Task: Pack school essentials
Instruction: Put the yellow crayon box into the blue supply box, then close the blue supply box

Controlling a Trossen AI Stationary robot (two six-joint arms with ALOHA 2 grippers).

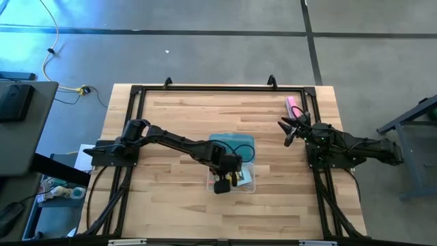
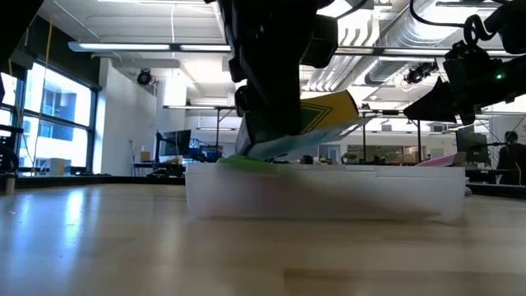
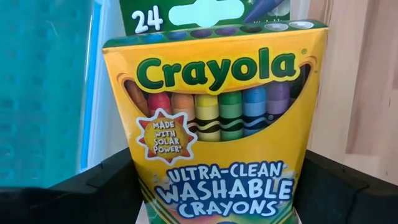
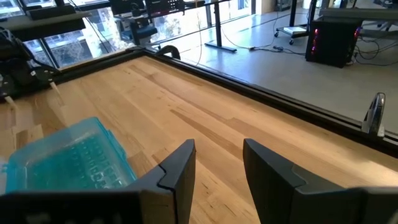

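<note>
The yellow-green crayon box fills the left wrist view and sits between the fingers of my left gripper. In the low view the crayon box is tilted above the clear plastic case, where something green shows at the rim. The teal lid lies on the table just beyond the case. My right gripper waits open and holds nothing at the table's right side. The other school essentials are only partly in view. My left gripper is opening around the crayon box at its two narrow sides near the box's bottom end, one finger on each side. It comes from above, slanting steeply down. The box is tilted over the case; whether its lower end rests on anything inside, I cannot tell.
A pink oblong block lies near the table's far right corner, close to my right gripper. A black frame runs along the table's far and side edges. Bare wood lies left of the case and in front of it.
</note>
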